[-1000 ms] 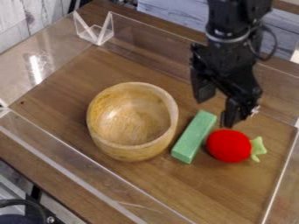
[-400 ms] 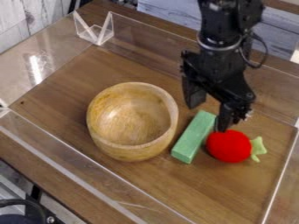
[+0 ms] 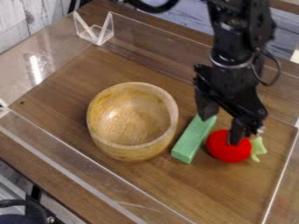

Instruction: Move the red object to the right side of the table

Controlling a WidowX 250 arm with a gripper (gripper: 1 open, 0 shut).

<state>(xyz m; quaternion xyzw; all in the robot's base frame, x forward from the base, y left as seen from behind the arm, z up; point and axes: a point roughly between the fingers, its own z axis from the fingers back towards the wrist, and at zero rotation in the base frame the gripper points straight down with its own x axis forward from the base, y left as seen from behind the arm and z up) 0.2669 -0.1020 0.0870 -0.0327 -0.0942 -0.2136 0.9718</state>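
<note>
End effector (image 3: 225,128): jaws apart, pointing down over the red object
Red object (image 3: 229,148): on the tabletop (image 3: 82,74), right of the green block (image 3: 193,137)
Wooden bowl (image 3: 131,119): left of block

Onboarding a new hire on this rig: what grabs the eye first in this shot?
The black robot hand, jaws open and pointing down, hangs right over the small rounded red toy fruit near the right side of the dark wood-grain table. Beside the fruit lies a green rectangular block, and left of that a round light wooden bowl stands empty.
</note>
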